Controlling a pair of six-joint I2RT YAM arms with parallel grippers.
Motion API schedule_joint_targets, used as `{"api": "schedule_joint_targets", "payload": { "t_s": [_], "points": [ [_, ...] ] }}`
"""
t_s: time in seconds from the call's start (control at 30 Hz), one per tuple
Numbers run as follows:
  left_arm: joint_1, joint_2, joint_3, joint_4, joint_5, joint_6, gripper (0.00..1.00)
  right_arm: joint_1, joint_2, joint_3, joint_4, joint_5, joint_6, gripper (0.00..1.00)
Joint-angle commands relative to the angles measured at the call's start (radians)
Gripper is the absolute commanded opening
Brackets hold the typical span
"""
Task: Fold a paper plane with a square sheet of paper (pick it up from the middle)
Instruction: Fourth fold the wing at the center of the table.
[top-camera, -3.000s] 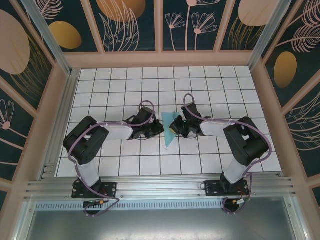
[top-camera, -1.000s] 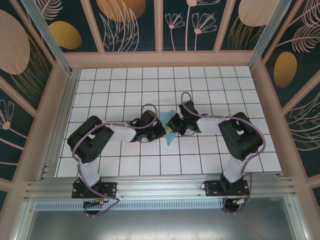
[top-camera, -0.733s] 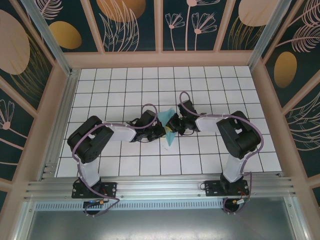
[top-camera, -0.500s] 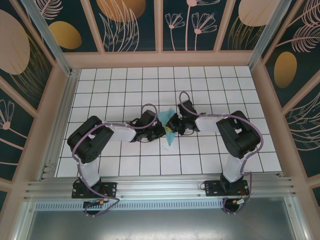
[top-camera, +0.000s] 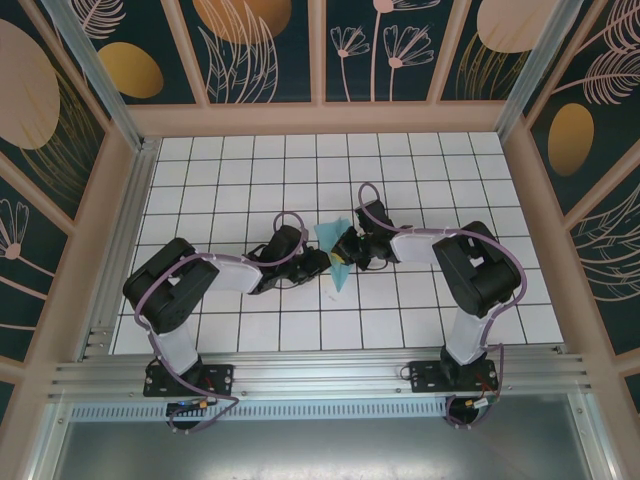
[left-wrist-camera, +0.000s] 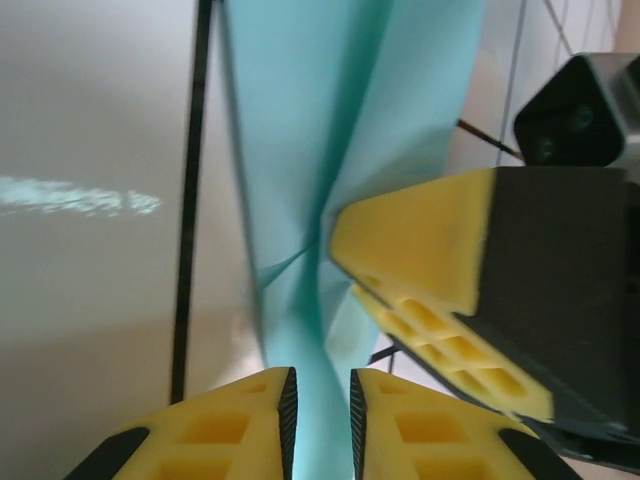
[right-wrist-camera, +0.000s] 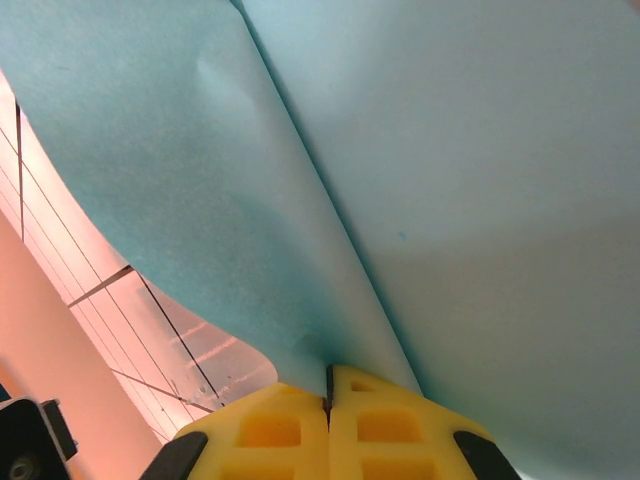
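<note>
The light teal paper plane (top-camera: 337, 272) stands on edge in the middle of the tiled table, a slim folded shape between both grippers. My right gripper (top-camera: 346, 251) is shut on it from the right. In the right wrist view its yellow pads (right-wrist-camera: 270, 430) meet at the paper's crease (right-wrist-camera: 300, 220), and the gripper (right-wrist-camera: 328, 388) is closed. My left gripper (top-camera: 317, 262) is at the paper's left side, open by a narrow gap. In the left wrist view a folded ridge of the paper (left-wrist-camera: 320, 150) runs between the left gripper's (left-wrist-camera: 320, 430) pads. The right gripper's yellow finger (left-wrist-camera: 420, 250) presses beside it.
The white grid table (top-camera: 240, 170) is fenced by a pink wooden frame (top-camera: 320, 118) on three sides. An aluminium rail (top-camera: 320, 375) runs along the near edge by the arm bases. Both arms reach toward the centre, wrists close together.
The right gripper is still shut on the paper and holds it raised on edge. The left arm's elbow has swung down and left, its gripper staying at the paper's left side.
</note>
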Motion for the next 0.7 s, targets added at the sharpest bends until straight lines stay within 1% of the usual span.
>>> {"api": "schedule_joint_targets", "payload": {
  "t_s": [0.0,0.1,0.23,0.43,0.67],
  "points": [
    [0.006,-0.002,-0.004,0.072,0.034,-0.014,0.25,0.006,0.012,0.028,-0.022,0.003,-0.009,0.03],
    [0.005,0.022,0.005,0.084,0.050,-0.014,0.25,0.007,0.012,0.031,-0.019,0.001,-0.008,0.03],
    [0.006,0.050,0.014,0.087,0.068,-0.011,0.23,0.007,0.010,0.031,-0.020,0.001,-0.006,0.03],
    [0.005,0.058,0.018,0.061,0.063,0.001,0.25,0.007,0.008,0.031,-0.018,-0.003,-0.001,0.03],
    [0.006,0.078,0.025,0.092,0.074,-0.009,0.25,0.007,0.005,0.030,-0.012,-0.015,0.003,0.03]
  ]
}}
